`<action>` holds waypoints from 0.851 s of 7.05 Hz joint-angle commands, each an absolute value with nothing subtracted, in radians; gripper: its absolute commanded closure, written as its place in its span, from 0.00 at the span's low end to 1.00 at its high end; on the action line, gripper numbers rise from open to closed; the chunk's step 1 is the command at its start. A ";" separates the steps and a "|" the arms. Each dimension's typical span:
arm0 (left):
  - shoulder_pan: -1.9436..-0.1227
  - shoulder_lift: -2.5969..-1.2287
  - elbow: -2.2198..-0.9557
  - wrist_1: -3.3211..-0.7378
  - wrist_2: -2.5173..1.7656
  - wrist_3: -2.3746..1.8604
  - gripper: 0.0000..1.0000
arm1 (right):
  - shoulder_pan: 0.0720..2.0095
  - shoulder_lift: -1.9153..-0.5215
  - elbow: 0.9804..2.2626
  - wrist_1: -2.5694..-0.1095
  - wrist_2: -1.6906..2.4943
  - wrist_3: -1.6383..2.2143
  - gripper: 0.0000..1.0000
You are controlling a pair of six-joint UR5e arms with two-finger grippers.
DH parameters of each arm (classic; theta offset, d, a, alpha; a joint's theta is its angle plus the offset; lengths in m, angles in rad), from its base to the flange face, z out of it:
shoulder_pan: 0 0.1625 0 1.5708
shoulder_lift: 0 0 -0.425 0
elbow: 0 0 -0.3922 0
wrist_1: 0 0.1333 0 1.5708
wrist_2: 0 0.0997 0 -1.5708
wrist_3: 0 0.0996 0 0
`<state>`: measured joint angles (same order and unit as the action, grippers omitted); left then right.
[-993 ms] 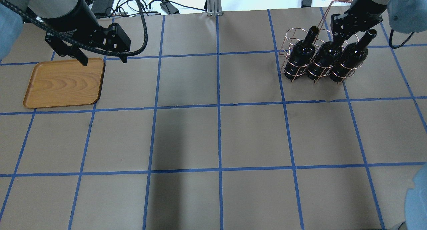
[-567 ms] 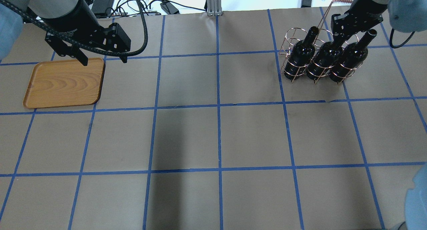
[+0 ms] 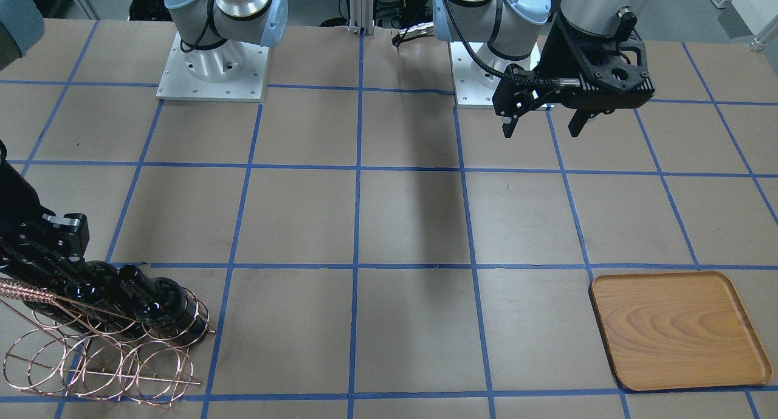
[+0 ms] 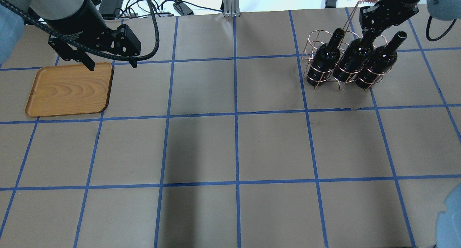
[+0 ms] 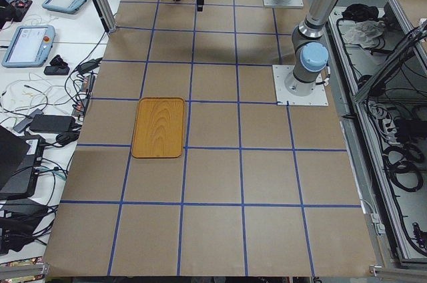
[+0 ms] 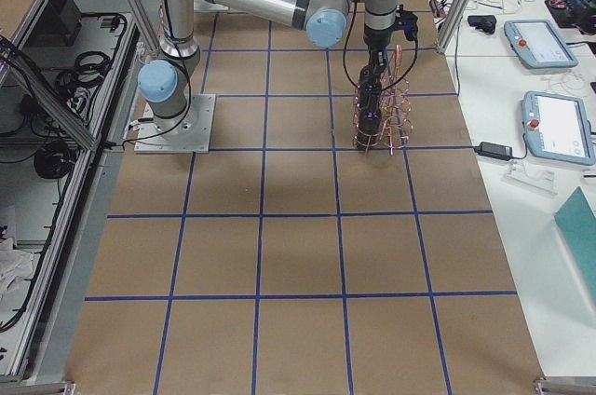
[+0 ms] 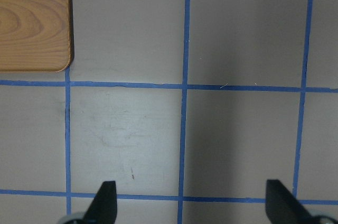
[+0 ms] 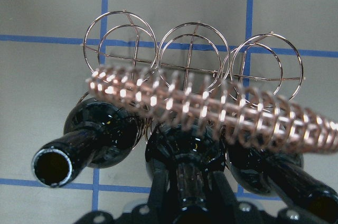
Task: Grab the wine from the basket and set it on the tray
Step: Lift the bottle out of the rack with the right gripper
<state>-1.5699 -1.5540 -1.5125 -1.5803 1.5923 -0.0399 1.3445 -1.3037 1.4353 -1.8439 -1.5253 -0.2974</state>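
Note:
Three near-black wine bottles stand in the copper wire basket (image 4: 312, 43) at the far right. My right gripper (image 4: 369, 35) is shut on the neck of the middle bottle (image 4: 354, 59), which sits slightly higher than the bottles to its left (image 4: 327, 55) and right (image 4: 381, 61). In the right wrist view the fingers flank that bottle's neck (image 8: 186, 182) under the twisted handle (image 8: 211, 102). The wooden tray (image 4: 68, 89) lies bare at the far left. My left gripper (image 4: 111, 65) hangs open and empty out past the tray's near right corner.
The brown paper table top carries a blue tape grid. Cables and power bricks (image 4: 180, 5) lie beyond the far edge. A metal post (image 4: 229, 1) stands at the far middle. Both arm bases (image 3: 213, 66) sit on the robot's side.
My right gripper has moved up and away, and the middle bottle has risen a little with it in the basket. The left arm has not moved.

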 commanded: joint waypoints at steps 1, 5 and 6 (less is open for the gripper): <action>-1.569 -1.552 -1.513 -1.582 1.592 -0.038 0.00 | 1.364 -1.328 1.411 -1.795 -1.551 -0.298 1.00; -1.571 -1.552 -1.513 -1.582 1.592 -0.040 0.00 | 1.364 -1.455 1.355 -1.550 -1.563 -0.298 1.00; -1.569 -1.552 -1.513 -1.582 1.592 -0.040 0.00 | 1.364 -1.479 1.336 -1.496 -1.563 -0.299 1.00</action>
<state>-1.5698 -1.5524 -1.5125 -1.5815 1.5923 -0.0394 1.3637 -1.4472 1.3550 -1.5630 -1.5622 -0.2980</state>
